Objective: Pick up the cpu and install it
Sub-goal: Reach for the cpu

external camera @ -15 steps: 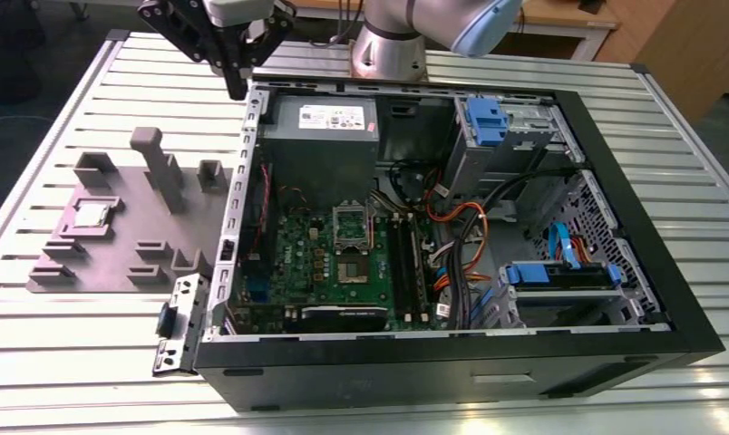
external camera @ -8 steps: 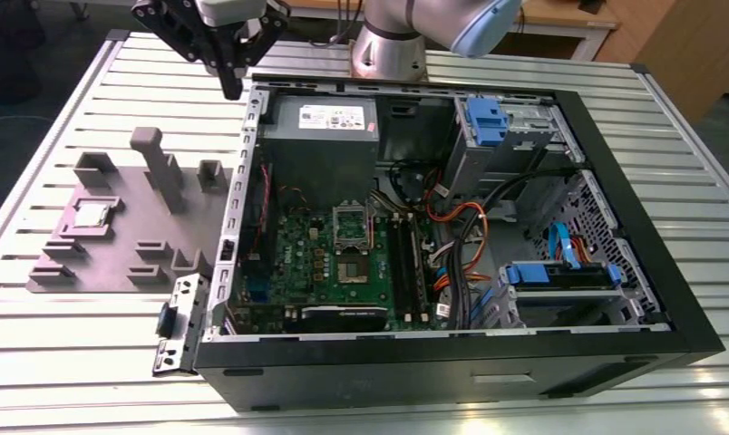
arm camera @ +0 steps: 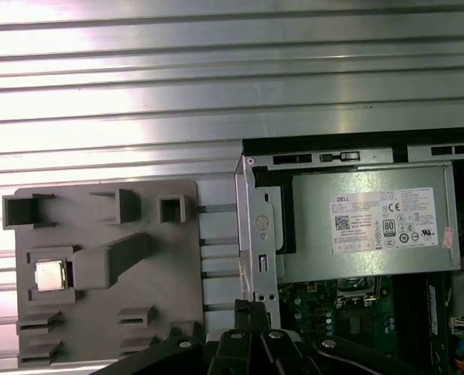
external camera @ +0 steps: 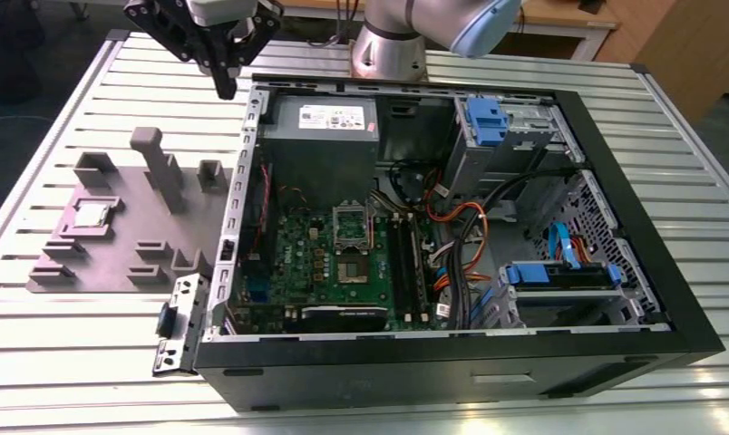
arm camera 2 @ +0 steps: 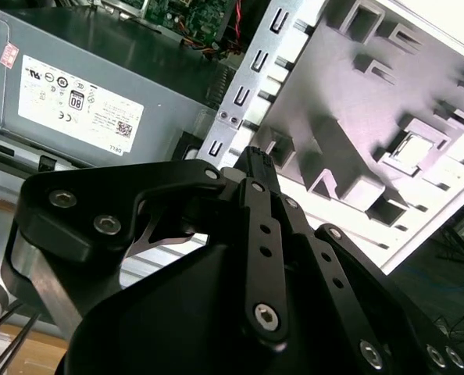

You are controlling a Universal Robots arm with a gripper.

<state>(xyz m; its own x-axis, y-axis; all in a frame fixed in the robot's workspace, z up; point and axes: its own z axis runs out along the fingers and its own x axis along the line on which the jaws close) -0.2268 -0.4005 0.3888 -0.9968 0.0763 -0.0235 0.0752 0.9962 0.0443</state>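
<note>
The empty hand point(external camera: 226, 83), fingers closed, hung near the computer case point(external camera: 618, 358) corner while the light, fragile cpu point(external camera: 92, 215), likely best gripped by its edges, sat in a grey holder plate point(external camera: 104, 258).

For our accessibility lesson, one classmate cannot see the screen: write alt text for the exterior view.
The robot arm's shut, empty gripper hangs over the slatted table by a corner of the open computer case. The cpu lies in a grey holder tray at the exterior view's left, apart from the gripper.
</note>
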